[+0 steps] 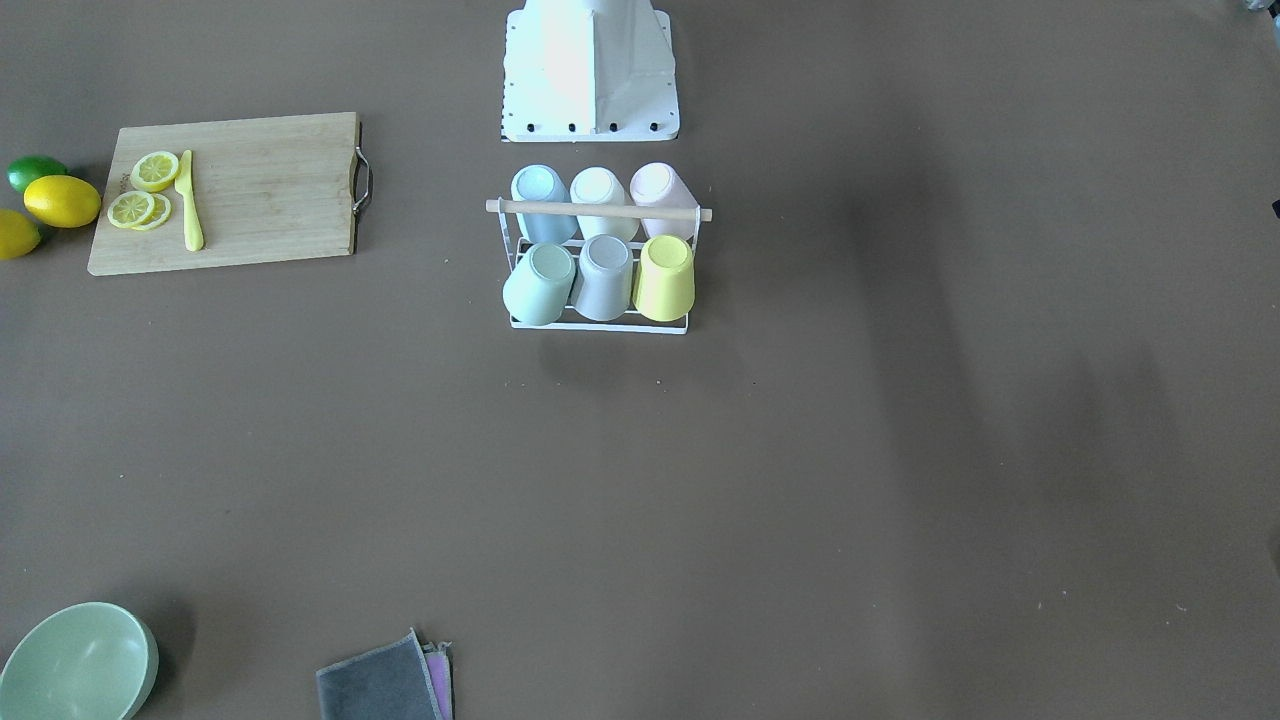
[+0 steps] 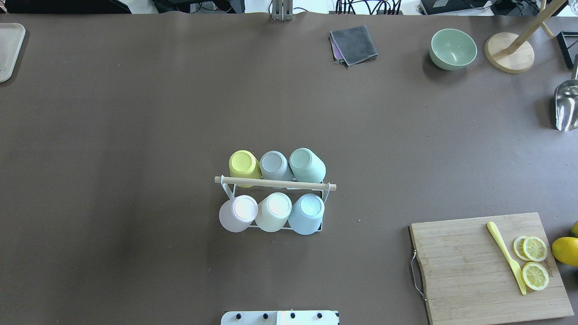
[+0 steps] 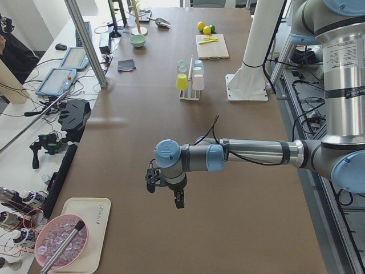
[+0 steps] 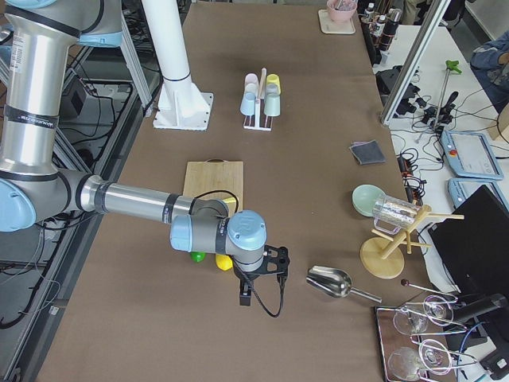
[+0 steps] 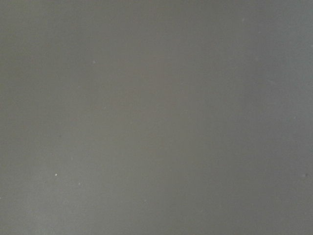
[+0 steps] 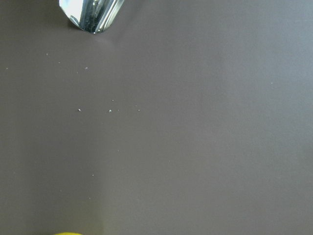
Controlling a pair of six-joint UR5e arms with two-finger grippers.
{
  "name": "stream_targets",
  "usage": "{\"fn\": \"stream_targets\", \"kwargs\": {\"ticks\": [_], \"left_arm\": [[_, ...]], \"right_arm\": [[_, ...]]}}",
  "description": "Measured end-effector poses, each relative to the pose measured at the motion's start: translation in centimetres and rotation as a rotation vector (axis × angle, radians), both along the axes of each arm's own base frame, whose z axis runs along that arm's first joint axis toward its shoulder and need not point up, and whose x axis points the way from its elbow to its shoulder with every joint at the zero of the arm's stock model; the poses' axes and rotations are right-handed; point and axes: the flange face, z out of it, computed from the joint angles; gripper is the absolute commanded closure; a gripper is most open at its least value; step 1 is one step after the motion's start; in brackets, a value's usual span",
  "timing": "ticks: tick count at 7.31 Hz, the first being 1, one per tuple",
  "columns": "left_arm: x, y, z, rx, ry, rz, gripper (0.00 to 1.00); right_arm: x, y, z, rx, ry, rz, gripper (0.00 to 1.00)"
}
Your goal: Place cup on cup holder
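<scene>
The cup holder [image 2: 275, 183], a white wire rack with a wooden rod handle, stands at the table's middle in front of the robot base. Several cups sit upside down on its prongs: yellow [image 2: 244, 164], grey [image 2: 274, 165] and green [image 2: 307, 164] in the far row, pink [image 2: 238, 213], cream [image 2: 274, 211] and blue [image 2: 307, 213] in the near row. My left gripper [image 3: 164, 194] hangs over bare table far to the left, seen only from the side, and is open. My right gripper [image 4: 262, 278] hangs far to the right near the lemons; it is open too.
A wooden cutting board [image 2: 469, 271] holds lemon slices [image 2: 534, 262] and a yellow knife [image 2: 505, 256]; whole lemons [image 1: 62, 200] lie beside it. A green bowl [image 2: 453, 48], folded cloths [image 2: 353, 44], a metal scoop [image 2: 566, 106] and a wooden stand [image 2: 509, 58] sit at the far right.
</scene>
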Motion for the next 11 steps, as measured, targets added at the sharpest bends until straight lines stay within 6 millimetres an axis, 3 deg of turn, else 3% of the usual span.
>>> {"fn": "stream_targets", "kwargs": {"ticks": [2,5,6,8,11], "left_arm": [[-0.6,0.4,0.8,-0.016,-0.001,-0.013,0.02],[-4.0,0.0,-2.2,0.053,-0.013,-0.093,0.02],[-4.6,0.0,-2.0,0.063,-0.031,-0.102,0.02],[-4.9,-0.4,-0.8,0.101,-0.048,-0.106,0.02],[-4.6,-1.0,-1.0,0.134,-0.049,-0.104,0.02]], "right_arm": [[0.1,0.1,-0.2,0.001,-0.009,0.006,0.00],[0.5,0.5,-0.1,-0.003,-0.011,0.016,0.00],[0.6,0.6,0.0,-0.004,-0.010,0.018,0.00],[0.6,0.6,0.0,-0.004,-0.011,0.020,0.00],[0.7,0.4,-0.2,-0.001,-0.011,0.020,0.00]]}}
